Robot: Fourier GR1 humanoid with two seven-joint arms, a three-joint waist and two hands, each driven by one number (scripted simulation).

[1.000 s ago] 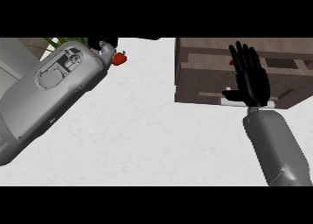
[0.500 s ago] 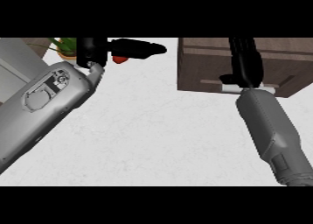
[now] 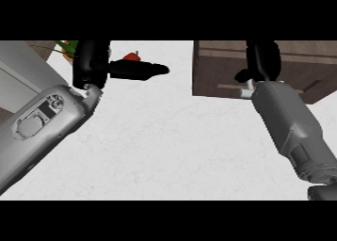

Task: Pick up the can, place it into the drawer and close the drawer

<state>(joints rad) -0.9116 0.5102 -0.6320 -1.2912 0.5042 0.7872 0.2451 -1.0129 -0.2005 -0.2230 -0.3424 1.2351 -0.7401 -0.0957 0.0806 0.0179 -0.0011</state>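
Note:
No can shows in the head view. A brown wooden drawer unit (image 3: 220,70) fills the upper right, with a pale handle bar (image 3: 232,86) on its front. My right hand (image 3: 261,59) stands edge-on in front of that drawer face at the middle of the handle, fingers straight and running up past the picture's top. My left hand (image 3: 91,59) is at the upper left, fingers straight upward and thumb stuck out to the right. A small red object (image 3: 132,56) peeks out just above that thumb, apart from the fingers. I cannot tell whether the drawer is pulled out.
A white counter top (image 3: 164,141) spreads across the middle between both grey forearms. Green leaves (image 3: 66,47) show at the top left behind the left hand. A pale panel (image 3: 18,66) lies along the left edge.
My left hand has come down into view from the picture's top edge, thumb now beside the red object. My right hand turned from palm-flat to edge-on and moved up against the drawer front.

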